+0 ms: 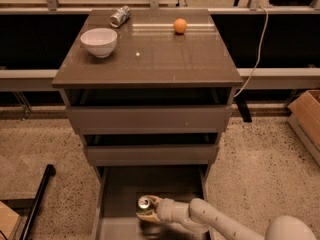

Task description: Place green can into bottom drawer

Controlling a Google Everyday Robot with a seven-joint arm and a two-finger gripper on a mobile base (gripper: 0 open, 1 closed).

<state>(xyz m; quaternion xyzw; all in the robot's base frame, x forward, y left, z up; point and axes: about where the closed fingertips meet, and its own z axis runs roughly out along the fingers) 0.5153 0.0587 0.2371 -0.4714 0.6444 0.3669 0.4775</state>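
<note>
The green can [145,207] stands upright inside the open bottom drawer [120,189], its silver top with pull tab facing up. My gripper [151,210] reaches in from the lower right on a white arm and is opening at the can's right side, low over the drawer floor. Only the can's top and upper body show; the fingers cover part of it. The two drawers above are pulled out only slightly.
On the cabinet top are a white bowl [99,41], a crushed silver can [119,16] and an orange [180,25]. A black pole [37,196] lies on the floor at left. A cardboard box [306,119] stands at right. A white cable [252,59] hangs beside the cabinet.
</note>
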